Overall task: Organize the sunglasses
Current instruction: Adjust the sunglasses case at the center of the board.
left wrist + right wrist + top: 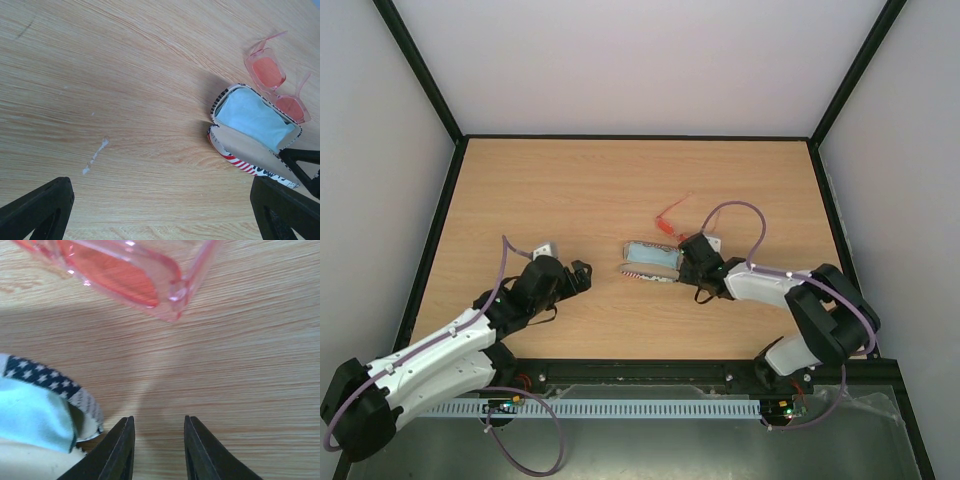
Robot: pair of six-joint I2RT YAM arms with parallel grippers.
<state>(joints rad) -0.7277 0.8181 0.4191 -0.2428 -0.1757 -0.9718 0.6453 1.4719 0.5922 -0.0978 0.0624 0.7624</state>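
Note:
The sunglasses (670,222) (277,82) (120,275) lie on the wooden table, pink-red frame and orange-red lenses, just beyond the flag-patterned case (650,268) (240,161) (50,380). The case lies open with a light blue cloth (255,117) (30,415) inside it. My right gripper (686,252) (159,422) hovers low at the case's right end, a short way from the sunglasses. Its jaws stand narrowly apart over bare wood with nothing between them. My left gripper (584,274) (160,215) is wide open and empty, left of the case.
A black frame rail (620,137) borders the table (570,190) at the back and sides. A small white scuff mark (95,156) sits on the wood in the left wrist view. One black finger of the right gripper (300,160) shows at the case's near end.

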